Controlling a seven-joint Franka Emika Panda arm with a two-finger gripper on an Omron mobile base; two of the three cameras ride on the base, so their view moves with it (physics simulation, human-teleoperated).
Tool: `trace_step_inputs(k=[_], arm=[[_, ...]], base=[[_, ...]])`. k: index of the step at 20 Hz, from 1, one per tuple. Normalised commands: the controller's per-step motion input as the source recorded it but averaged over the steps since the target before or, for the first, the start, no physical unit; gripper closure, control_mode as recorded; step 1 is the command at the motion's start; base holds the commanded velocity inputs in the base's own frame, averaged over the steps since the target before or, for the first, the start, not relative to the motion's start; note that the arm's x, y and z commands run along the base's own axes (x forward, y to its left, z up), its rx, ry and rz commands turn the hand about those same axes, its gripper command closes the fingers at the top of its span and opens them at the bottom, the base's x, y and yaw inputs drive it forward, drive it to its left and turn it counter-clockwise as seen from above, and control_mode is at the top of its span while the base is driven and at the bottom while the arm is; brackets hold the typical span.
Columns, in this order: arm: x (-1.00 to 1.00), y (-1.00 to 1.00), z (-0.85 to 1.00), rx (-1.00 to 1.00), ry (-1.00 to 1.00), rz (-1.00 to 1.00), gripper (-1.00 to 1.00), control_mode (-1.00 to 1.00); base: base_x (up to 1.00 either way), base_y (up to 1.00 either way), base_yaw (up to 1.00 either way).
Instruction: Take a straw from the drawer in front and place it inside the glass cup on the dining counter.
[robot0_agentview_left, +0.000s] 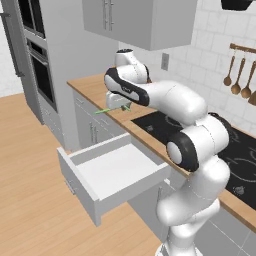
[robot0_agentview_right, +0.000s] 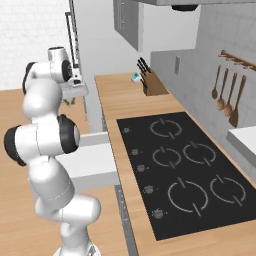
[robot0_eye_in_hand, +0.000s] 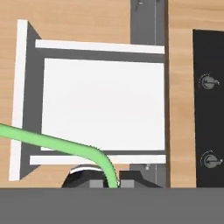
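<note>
Straw (robot0_eye_in_hand: 52, 141) up and out, pinched at one end in the hand (robot0_eye_in_hand: 111, 183), jaws clamped tight on it, the green length trailing away and sagging into a curve as seen from the hand's own camera. From the left base view, straw (robot0_agentview_left: 106, 110) sticking out sideways from the hand (robot0_agentview_left: 121, 106), high above the drawer (robot0_agentview_left: 112, 172) and just off the near edge of the wood surface (robot0_agentview_left: 92, 86). Drawer pulled wide open below, white floor bare. Next, by the look of it: carry to the glass cup on the dining counter, neither one in sight from here, so a turn and a drive away from the drawer likely needed. Worth keeping the grip firm and the carry slow, since a thin stick held by one end can swing or slip; worth lifting clear of the surface edge before swinging round, and bringing the free end upright well before lowering it into the cup. Drawer still open, so clearance past its front matters during any turn. Count, working outward from the drawer: one straw, one open drawer, one black cooktop (robot0_agentview_right: 185, 175) with five knobs along its near side, one knife block (robot0_agentview_right: 152, 82) at the back of the surface, four wooden utensils (robot0_agentview_right: 227, 95) hung on the wall rail.
</note>
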Motion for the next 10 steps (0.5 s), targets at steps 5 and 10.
trace_step_inputs(k=[5,10], arm=[[-0.93,-0.39,0.09,-0.09,0.0,0.0,1.0,-1.0],[-0.45,-0.56,0.0,0.03,0.0,0.0,1.0,-1.0]], base=[[0.0,0.0,0.0],[0.0,0.0,0.0]])
